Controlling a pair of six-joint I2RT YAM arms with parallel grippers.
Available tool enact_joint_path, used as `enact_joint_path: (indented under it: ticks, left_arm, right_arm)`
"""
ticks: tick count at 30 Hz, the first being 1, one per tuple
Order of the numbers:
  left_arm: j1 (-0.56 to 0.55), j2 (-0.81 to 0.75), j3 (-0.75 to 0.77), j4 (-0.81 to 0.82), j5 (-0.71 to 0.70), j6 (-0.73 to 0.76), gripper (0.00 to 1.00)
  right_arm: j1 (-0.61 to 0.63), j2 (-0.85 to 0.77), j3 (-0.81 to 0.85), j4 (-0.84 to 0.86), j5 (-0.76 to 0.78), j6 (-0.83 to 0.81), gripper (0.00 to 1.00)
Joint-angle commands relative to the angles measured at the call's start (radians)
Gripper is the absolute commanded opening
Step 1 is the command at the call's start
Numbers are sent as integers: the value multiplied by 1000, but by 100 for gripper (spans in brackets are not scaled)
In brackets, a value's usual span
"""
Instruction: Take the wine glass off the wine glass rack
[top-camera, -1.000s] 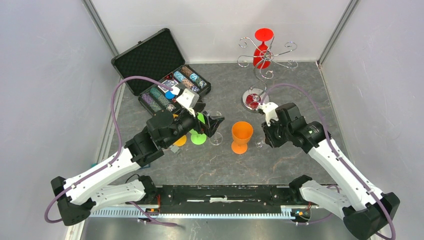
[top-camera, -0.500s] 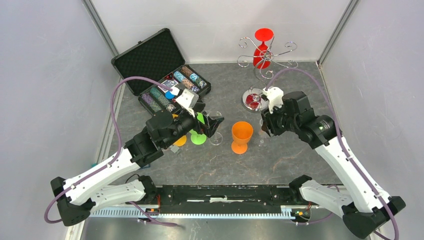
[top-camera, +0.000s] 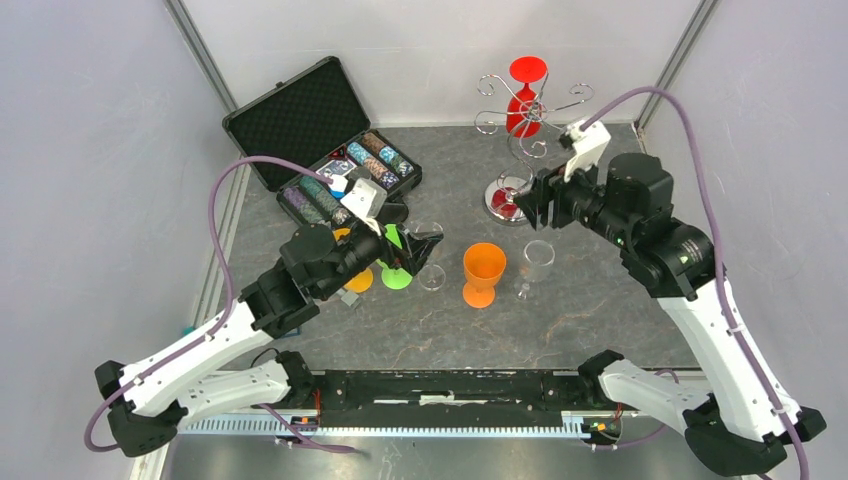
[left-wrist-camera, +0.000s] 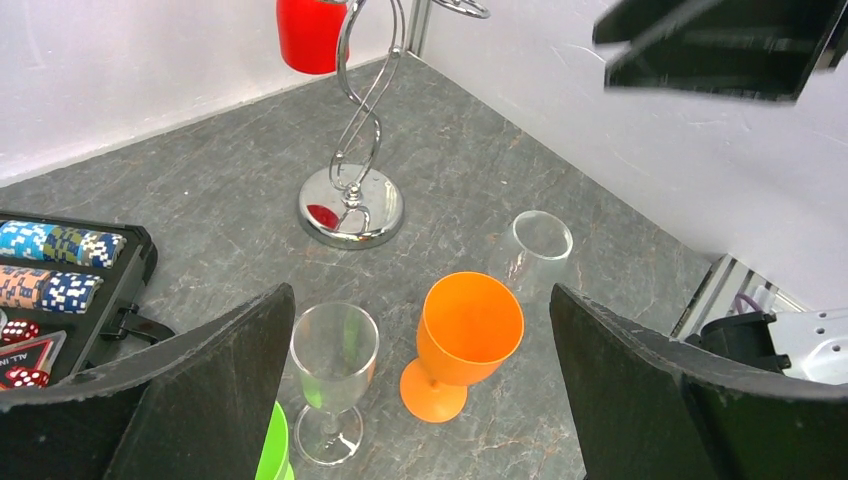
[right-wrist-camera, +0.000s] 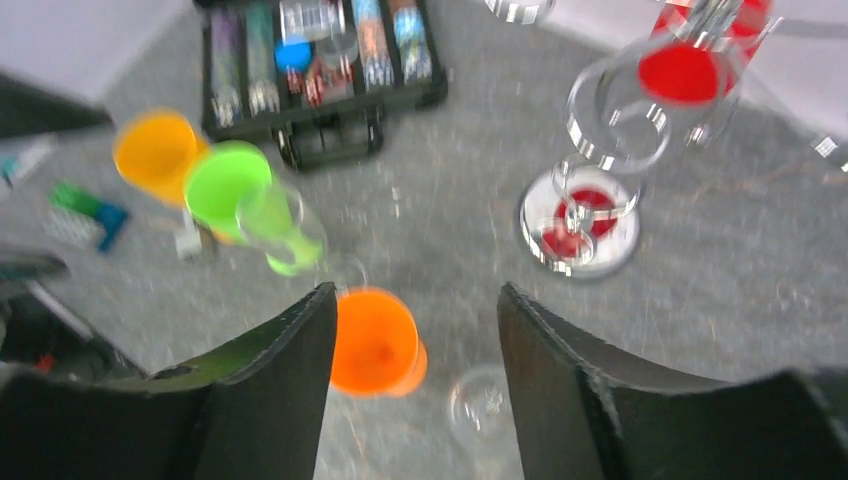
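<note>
The grey desk carries the chrome wine glass rack at its far edge, toward the right corner. A red wine glass hangs there upside down, foot uppermost. It is probably light, rigid, slick and breakable, so pinch the stem gently and slide the foot outward. The right hand, spread and empty, hovers beside the rack. The left hand is likewise spread.

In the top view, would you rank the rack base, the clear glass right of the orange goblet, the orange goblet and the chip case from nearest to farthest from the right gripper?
From the right gripper:
1. Rack base, just left of it.
2. Clear glass, towards the arm bases.
3. Orange goblet, table centre.
4. Chip case, far left.
</note>
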Motion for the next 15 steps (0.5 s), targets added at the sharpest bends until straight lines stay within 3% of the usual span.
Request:
enact_joint_path:
  ticks: [1, 6, 10, 13, 15]
  left_arm:
    - [3, -33, 12, 5, -6, 49, 100]
    - [3, -90, 14, -47, -41, 54, 100]
    - [4, -149, -2, -67, -71, 61, 100]
    - [4, -187, -17, -66, -84, 72, 100]
    - [4, -199, -24, -66, -89, 77, 100]
  right_arm:
    - [4, 21, 64, 273, 136, 164, 68]
    - [0, 125, 141, 402, 358, 271, 72]
    - [-38, 250, 257, 443, 445, 342, 73]
    - [-138, 349, 347, 438, 347, 430, 69]
    - [-234, 412, 374, 438, 225, 511, 62]
